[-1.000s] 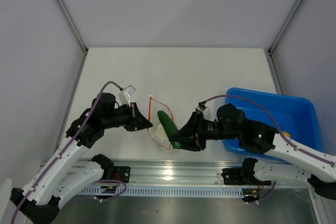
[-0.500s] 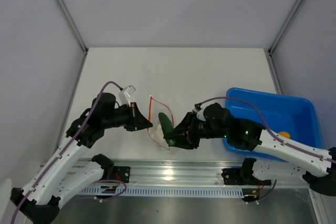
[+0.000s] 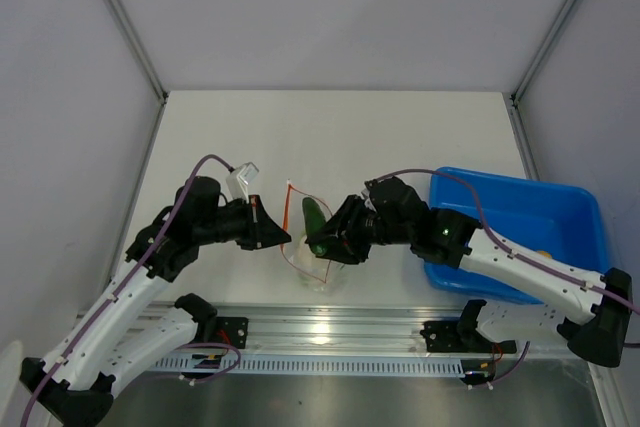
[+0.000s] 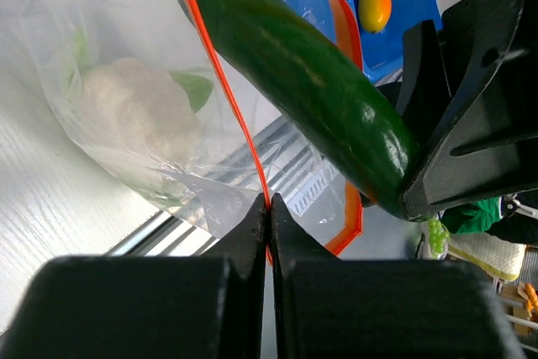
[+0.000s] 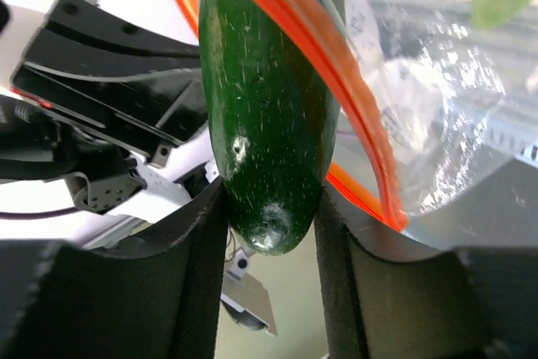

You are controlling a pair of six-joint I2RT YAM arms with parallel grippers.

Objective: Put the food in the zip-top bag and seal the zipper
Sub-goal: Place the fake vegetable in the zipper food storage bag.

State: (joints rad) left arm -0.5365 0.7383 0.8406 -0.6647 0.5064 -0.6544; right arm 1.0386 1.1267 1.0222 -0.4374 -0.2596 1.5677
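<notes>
Zip-top bag point(image 4: 195, 184) holds the leafy lump point(image 4: 139, 119), cucumber point(image 4: 294, 73) seemingly partway inside.

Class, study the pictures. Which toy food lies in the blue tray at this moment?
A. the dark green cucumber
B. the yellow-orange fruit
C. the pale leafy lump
B: the yellow-orange fruit lies in the blue tray, while the cucumber is clamped in the right gripper at the mouth of the clear bag, and the leafy lump sits inside that bag.
</notes>
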